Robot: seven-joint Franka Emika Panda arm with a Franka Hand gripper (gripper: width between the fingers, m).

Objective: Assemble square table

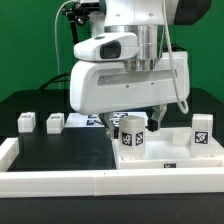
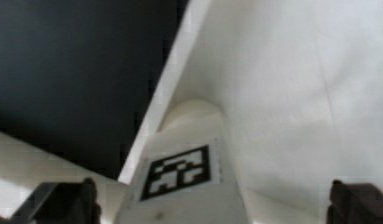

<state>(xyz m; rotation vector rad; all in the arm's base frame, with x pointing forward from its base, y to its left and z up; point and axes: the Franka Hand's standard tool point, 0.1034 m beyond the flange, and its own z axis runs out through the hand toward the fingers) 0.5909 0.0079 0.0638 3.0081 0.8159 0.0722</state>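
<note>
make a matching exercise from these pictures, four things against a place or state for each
Things:
1 pincer
2 pair of small posts
3 white slab
4 lone post

Places or states:
a side by side on the black table, at the exterior view's left
b open
c at the exterior view's far right
d lying flat, with a tagged post standing on it under the pincer

Pairs: 1-b, 2-a, 3-d, 4-c

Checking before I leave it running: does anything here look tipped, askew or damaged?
Nothing stands out. Two posts lie on their sides on the black surface, two more stand upright on the white slab, one under the open gripper. No damage shows.
</note>
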